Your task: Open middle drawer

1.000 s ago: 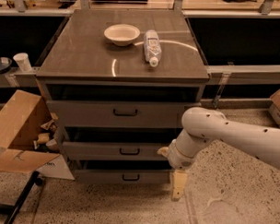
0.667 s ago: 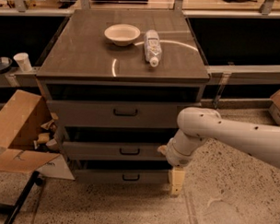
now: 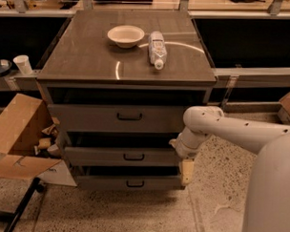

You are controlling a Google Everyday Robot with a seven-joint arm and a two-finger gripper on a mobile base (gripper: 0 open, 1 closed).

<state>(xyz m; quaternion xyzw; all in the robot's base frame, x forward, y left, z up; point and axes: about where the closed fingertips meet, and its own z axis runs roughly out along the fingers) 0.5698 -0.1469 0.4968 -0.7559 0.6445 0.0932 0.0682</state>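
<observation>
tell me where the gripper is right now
In the camera view the gripper hangs at the right front corner of the cabinet, beside the right end of the middle drawer, apart from its central handle.

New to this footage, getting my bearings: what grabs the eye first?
The white arm extends in from the right, its gripper low by the right end of the middle drawer. Then the three-drawer cabinet in the centre, with a bowl and a bottle lying on its top. An open cardboard box sits left of it.
</observation>
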